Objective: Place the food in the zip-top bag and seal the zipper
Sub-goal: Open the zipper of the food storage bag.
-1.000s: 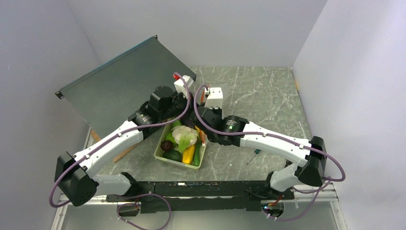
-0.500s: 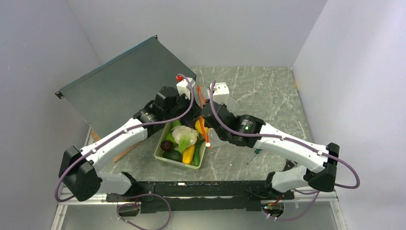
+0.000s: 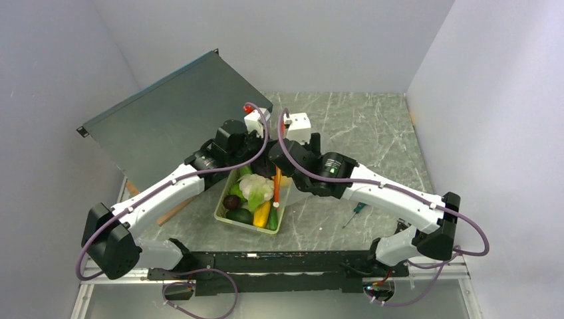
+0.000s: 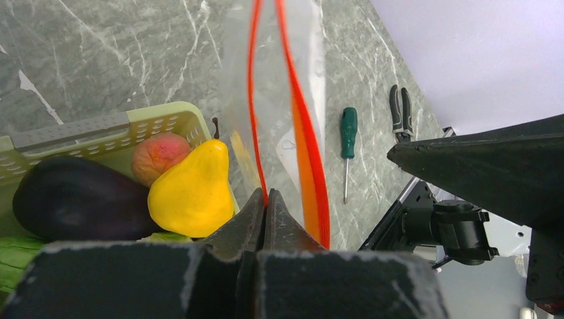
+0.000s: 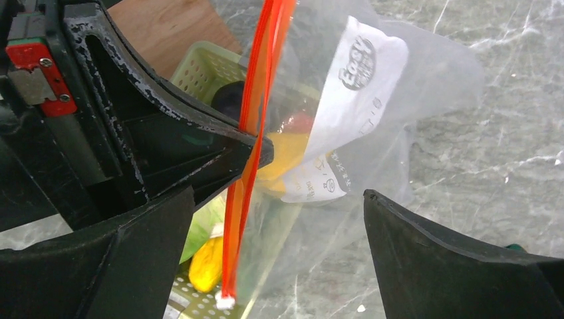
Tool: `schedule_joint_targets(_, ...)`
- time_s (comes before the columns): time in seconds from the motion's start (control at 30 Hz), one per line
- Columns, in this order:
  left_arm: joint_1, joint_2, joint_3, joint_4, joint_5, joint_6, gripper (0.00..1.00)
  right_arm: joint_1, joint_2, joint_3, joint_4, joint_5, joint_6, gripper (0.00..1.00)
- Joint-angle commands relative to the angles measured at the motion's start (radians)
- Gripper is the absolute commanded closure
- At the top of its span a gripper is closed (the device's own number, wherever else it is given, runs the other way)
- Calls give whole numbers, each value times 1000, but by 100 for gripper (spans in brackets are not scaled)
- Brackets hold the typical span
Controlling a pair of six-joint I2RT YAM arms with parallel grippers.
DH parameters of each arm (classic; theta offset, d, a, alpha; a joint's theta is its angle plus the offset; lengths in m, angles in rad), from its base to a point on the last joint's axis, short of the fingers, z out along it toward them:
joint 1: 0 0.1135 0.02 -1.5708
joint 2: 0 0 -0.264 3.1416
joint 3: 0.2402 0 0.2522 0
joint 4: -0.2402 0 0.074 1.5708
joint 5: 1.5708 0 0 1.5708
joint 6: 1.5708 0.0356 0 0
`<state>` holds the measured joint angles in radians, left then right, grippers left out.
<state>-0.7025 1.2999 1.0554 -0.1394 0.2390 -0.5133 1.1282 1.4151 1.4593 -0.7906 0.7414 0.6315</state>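
The clear zip-top bag hangs from my left gripper, which is shut on one side of the orange-red zipper. The zipper dangles straight down over the tray's right edge. My right gripper is open, its fingers wide on either side of the hanging bag and apart from it. The food lies in the pale green tray: a yellow pear, a peach, a dark purple eggplant. More green and yellow pieces show in the top view.
A large grey metal panel leans at the back left. A green-handled screwdriver lies on the marble table right of the tray. Black pliers lie beyond the screwdriver. White walls enclose three sides.
My right gripper has opened wide and let go of the bag's edge. The zipper strip has swung from a slant to hang straight down from the left gripper.
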Motion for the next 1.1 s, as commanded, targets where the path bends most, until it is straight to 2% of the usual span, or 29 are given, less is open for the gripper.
schedule_joint_targets(0.0, 1, -28, 25, 38, 8, -9, 100, 2, -31, 4, -7, -45, 62, 0)
schedule_joint_targets(0.07, 0, -30, 25, 38, 8, -9, 100, 1, -46, -17, 6, -30, 82, 0)
schedule_joint_targets(0.17, 0, -32, 25, 35, 3, -8, 100, 3, -52, -29, 1, 5, 97, 7)
schedule_joint_targets(0.33, 6, -33, 28, 35, 8, -10, 100, 5, -47, -38, -9, 27, 104, 26)
schedule_joint_targets(0.47, 9, -34, 26, 37, 13, -14, 100, 5, -53, -81, 57, 12, 82, 41)
schedule_joint_targets(0.7, 8, -34, 24, 44, 22, -15, 100, 6, -11, -94, 92, 67, 67, 42)
schedule_joint_targets(1.07, 10, -31, 24, 44, 22, -18, 100, 7, 5, -96, 155, 34, 103, 41)
